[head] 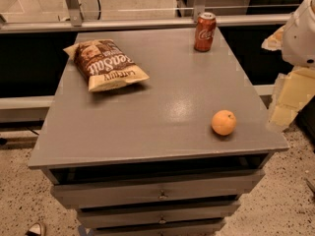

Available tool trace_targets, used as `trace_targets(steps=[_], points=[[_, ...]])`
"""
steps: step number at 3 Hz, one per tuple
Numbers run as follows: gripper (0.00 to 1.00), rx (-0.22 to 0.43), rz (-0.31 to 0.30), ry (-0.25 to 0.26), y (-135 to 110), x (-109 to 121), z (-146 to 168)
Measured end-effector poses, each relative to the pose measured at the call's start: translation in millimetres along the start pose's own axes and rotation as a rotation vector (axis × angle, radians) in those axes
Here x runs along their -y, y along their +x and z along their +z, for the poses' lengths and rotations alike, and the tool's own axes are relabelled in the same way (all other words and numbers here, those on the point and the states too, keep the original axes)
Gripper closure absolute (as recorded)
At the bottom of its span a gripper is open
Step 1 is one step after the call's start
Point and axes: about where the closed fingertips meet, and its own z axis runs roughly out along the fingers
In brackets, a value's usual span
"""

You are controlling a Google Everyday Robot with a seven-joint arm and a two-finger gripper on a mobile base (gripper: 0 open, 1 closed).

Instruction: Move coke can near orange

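The coke can [204, 31] is red with white script and a silver top. It stands upright at the far right of the grey cabinet top [162, 107]. The orange [224, 122] lies near the front right corner, well apart from the can. My gripper [288, 100] hangs off the right edge of the cabinet, to the right of the orange and in front of the can, touching neither. The white arm housing [300, 33] shows above it at the right border.
A brown and cream chip bag [107, 64] lies at the far left of the top. The cabinet has drawers [160, 194] below the front edge. A rail and glass wall [147, 18] run behind it. Speckled floor lies around.
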Motion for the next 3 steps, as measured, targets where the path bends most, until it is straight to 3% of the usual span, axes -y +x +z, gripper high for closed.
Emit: trace_targets(steps=[2, 3], points=[[0.00, 0.028, -0.007, 0.015, -2.0, 5.0, 4.5], [0.00, 0.117, -0.020, 0.071, -11.7, 29.8, 12.4]])
